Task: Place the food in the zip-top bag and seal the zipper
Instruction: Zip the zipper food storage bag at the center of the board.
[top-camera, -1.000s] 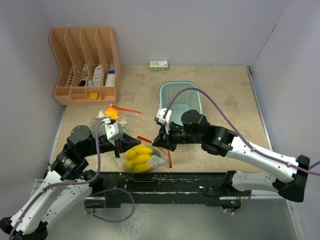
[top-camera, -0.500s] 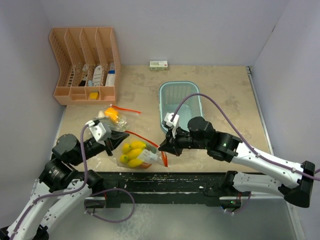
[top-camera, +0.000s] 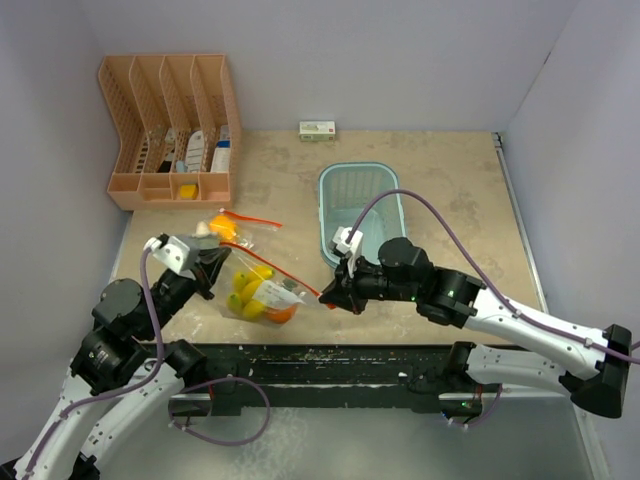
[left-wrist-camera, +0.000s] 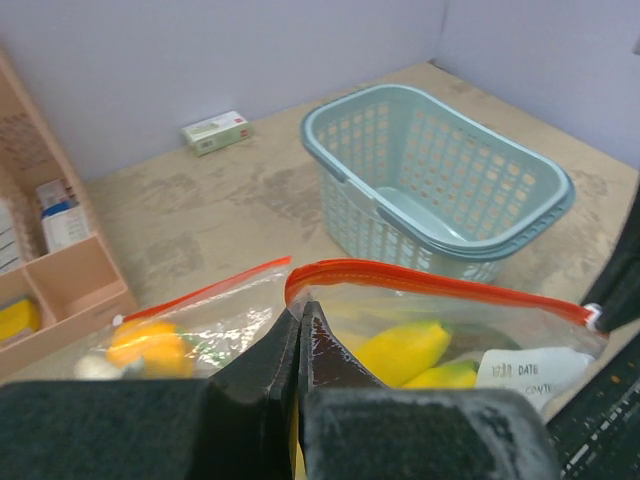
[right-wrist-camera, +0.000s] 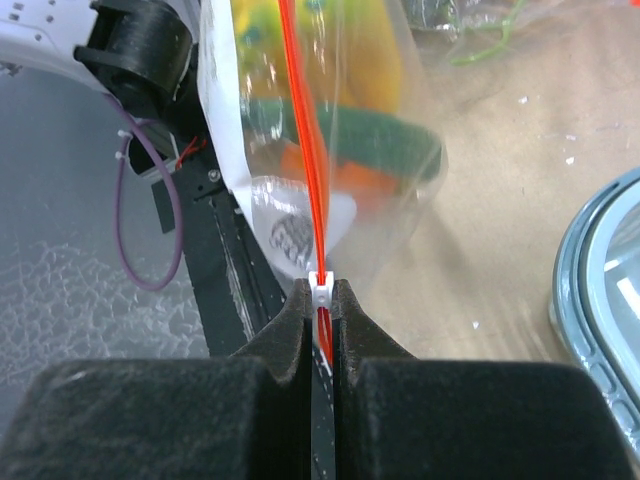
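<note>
A clear zip-top bag (top-camera: 262, 292) with an orange zipper strip (left-wrist-camera: 430, 279) hangs stretched between my two grippers, just above the table's front edge. Inside are the yellow bananas (top-camera: 246, 290) (left-wrist-camera: 404, 350), the small orange fruit (top-camera: 281, 313) (right-wrist-camera: 352, 184) and the long green vegetable (right-wrist-camera: 388, 147). The broccoli-like head does not show. My left gripper (top-camera: 214, 263) (left-wrist-camera: 298, 322) is shut on the bag's left end at the zipper. My right gripper (top-camera: 331, 297) (right-wrist-camera: 320, 300) is shut on the white zipper slider (right-wrist-camera: 320, 288) at the bag's right end.
A second clear bag (top-camera: 228, 230) (left-wrist-camera: 160, 335) holding something orange lies just behind the left gripper. The light blue mesh basket (top-camera: 362, 205) (left-wrist-camera: 440, 180) stands mid-table. A peach desk organiser (top-camera: 170, 130) is at the back left, and a small white box (top-camera: 317, 129) by the back wall.
The left gripper has drawn back to the left with the bag's end. The bag has shifted left and its zipper is stretched into a straight line. The right gripper has moved slightly toward the front edge.
</note>
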